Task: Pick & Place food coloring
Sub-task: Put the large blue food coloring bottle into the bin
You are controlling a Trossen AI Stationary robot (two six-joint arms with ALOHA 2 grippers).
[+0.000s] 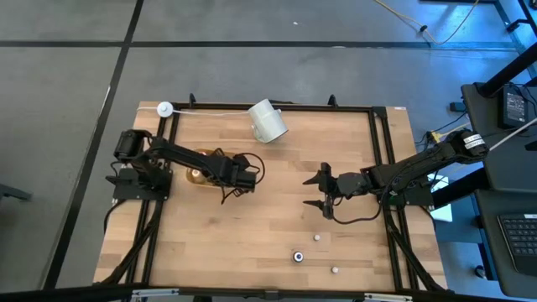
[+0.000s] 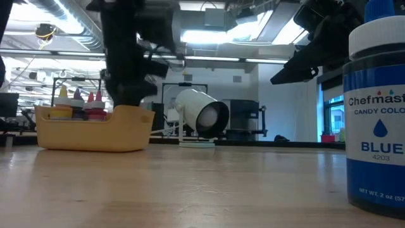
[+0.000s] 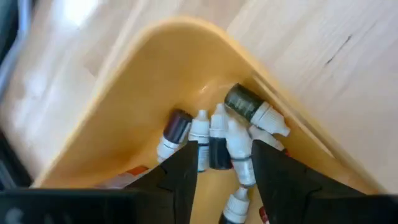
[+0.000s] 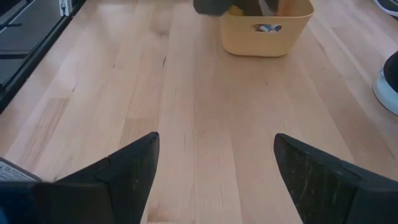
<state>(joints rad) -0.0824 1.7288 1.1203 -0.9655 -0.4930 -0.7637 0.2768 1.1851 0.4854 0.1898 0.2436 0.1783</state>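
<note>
Several food coloring bottles (image 3: 219, 134) lie in a heap in the yellow tray (image 3: 124, 93), at the table's left. My left gripper (image 3: 224, 155) is open and points down into the tray; its fingers stand on either side of a dark bottle (image 3: 219, 152) and a whitish one (image 3: 239, 149). In the high view that arm hides most of the tray (image 1: 197, 178). Three more bottles stand on the table near its front right (image 1: 317, 237) (image 1: 298, 256) (image 1: 335, 270); one of these, the blue one (image 2: 378, 114), fills the low view's right side. My right gripper (image 1: 323, 191) hovers wide open over bare wood. My left gripper's fingers (image 3: 186, 168) come from above and flank the bottles lying in the tray. I cannot tell whether they touch any of them.
A big white lamp stands at the table's far edge. Bare wood stretches between the tray (image 4: 264, 28) and my right gripper (image 4: 214, 162). A black frame runs along the table's edges.
</note>
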